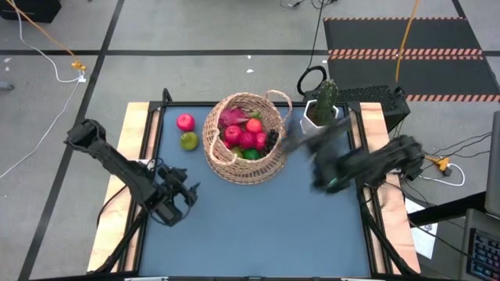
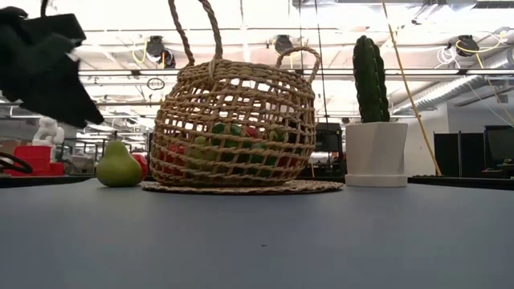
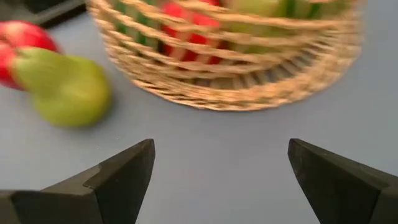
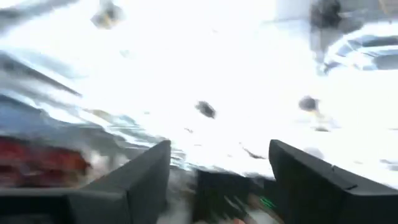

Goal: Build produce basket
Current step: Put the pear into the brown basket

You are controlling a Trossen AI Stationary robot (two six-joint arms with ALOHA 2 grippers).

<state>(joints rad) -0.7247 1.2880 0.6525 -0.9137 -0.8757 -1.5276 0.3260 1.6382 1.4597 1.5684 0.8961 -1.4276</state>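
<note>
This is a robotics lab or workshop, not a home. The high view shows a blue-topped table [image 1: 258, 226] with pale wooden side rails standing on a bare grey concrete floor [image 1: 203, 31] marked with dark lines. An orange cable [image 1: 47, 39] trails across the floor at the upper left, and black matting with striped hazard edges [image 1: 406, 35] lies at the upper right. Loose wires and part of a keyboard [image 1: 486, 254] crowd the right edge. In the low view, the open ceiling carries exposed silver ducts [image 2: 450, 84], pipes and round light fixtures [image 2: 157, 50], with dark equipment racks [image 2: 490, 148] at the right and red bins [image 2: 36, 156] at the left.
</note>
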